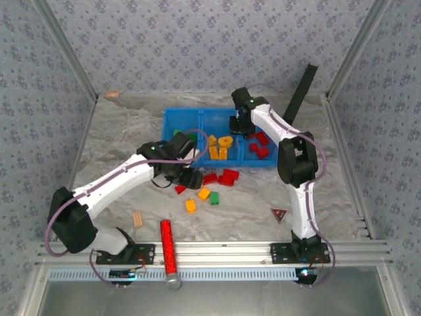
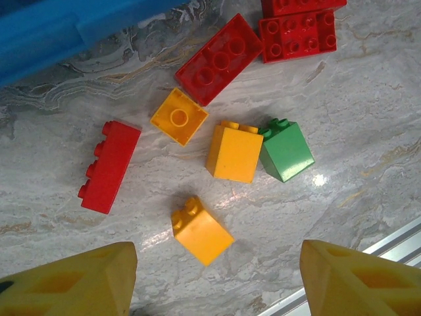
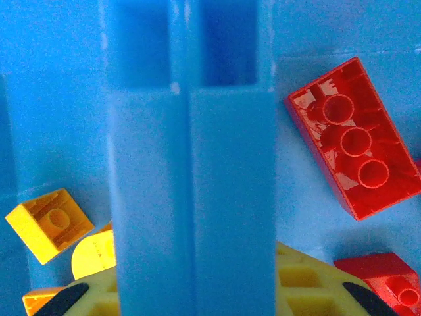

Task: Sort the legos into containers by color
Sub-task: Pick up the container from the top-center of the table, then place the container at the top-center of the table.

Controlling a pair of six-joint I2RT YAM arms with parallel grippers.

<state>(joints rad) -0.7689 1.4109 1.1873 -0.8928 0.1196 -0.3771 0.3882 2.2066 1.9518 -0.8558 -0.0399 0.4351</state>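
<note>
The left gripper (image 2: pixel 217 255) hovers, jaws apart, over loose legos (image 2: pixel 233 153) on the counter (image 2: pixel 368 118). The right gripper (image 3: pixel 197 299), jaws closed, sits at a divider (image 3: pixel 191 197) of the blue containers (image 3: pixel 59 99), perhaps clamping it.

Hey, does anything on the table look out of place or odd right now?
Yes: a red glittery cylinder lies across the metal rail at the near edge, partly off the tabletop. It is no brick, so it belongs in no blue bin compartment.
</note>
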